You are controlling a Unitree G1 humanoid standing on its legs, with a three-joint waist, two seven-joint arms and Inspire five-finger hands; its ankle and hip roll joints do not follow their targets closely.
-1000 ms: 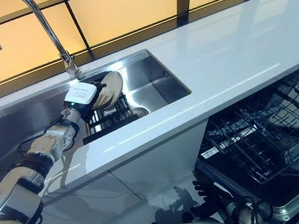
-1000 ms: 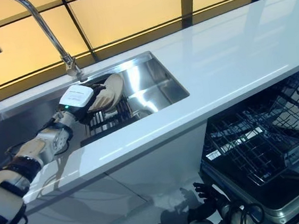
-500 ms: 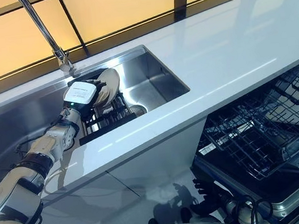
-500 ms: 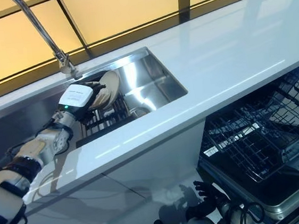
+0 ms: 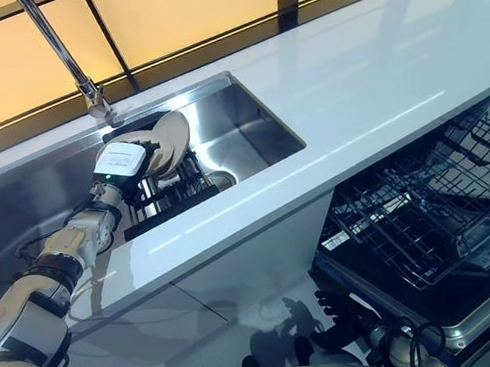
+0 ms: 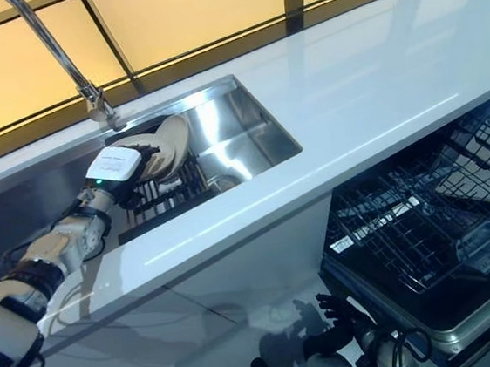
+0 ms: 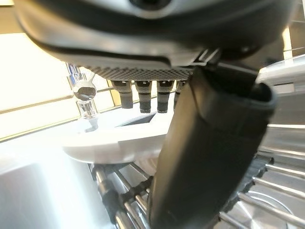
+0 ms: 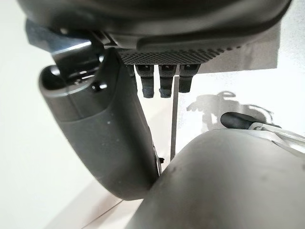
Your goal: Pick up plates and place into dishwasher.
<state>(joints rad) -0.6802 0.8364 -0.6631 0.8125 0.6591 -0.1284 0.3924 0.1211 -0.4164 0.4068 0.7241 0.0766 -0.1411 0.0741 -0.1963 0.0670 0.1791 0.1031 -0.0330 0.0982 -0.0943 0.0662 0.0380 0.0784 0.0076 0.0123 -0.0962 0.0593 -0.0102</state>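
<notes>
A cream plate (image 5: pixel 172 131) stands tilted on its edge in a black dish rack (image 5: pixel 175 201) inside the steel sink (image 5: pixel 261 129). My left hand (image 5: pixel 122 159) reaches into the sink and is open beside the plate; in the left wrist view its thumb (image 7: pixel 209 152) and fingers (image 7: pixel 143 98) are spread near the plate's pale rim (image 7: pixel 116 143). My right hand (image 5: pixel 332 310) hangs low beside the open dishwasher, fingers relaxed and holding nothing.
The dishwasher's pulled-out lower wire rack (image 5: pixel 416 227) sits at the lower right under the white countertop (image 5: pixel 374 73). A tall curved faucet (image 5: pixel 60 54) rises behind the sink's left part. The counter's front edge lies between sink and dishwasher.
The camera has shifted, sliding the whole scene slightly left and up. My left hand stays open beside the plate at the rack; the right hand has not moved.
</notes>
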